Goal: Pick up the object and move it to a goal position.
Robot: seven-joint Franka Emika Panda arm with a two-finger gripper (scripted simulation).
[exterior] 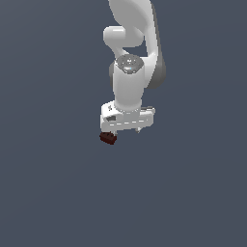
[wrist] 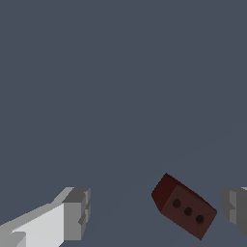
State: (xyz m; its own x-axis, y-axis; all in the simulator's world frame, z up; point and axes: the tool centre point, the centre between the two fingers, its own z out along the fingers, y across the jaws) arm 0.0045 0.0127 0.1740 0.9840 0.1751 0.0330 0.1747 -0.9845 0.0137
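Note:
The object (exterior: 108,138) is a tiny dark red-brown block lying on the grey floor, just under the end of the white gripper (exterior: 123,129) on the exterior view's left. In the wrist view the object (wrist: 185,207) shows a face with three small dark holes and lies skewed between the fingers. The gripper (wrist: 157,210) is open. One grey fingertip (wrist: 77,212) stands well away from the block. The other fingertip (wrist: 235,207) is close beside it, with a thin gap showing. Nothing is gripped.
A plain dark grey floor (exterior: 48,193) fills both views. The white arm (exterior: 132,72) rises straight above the gripper. No other object or marker shows.

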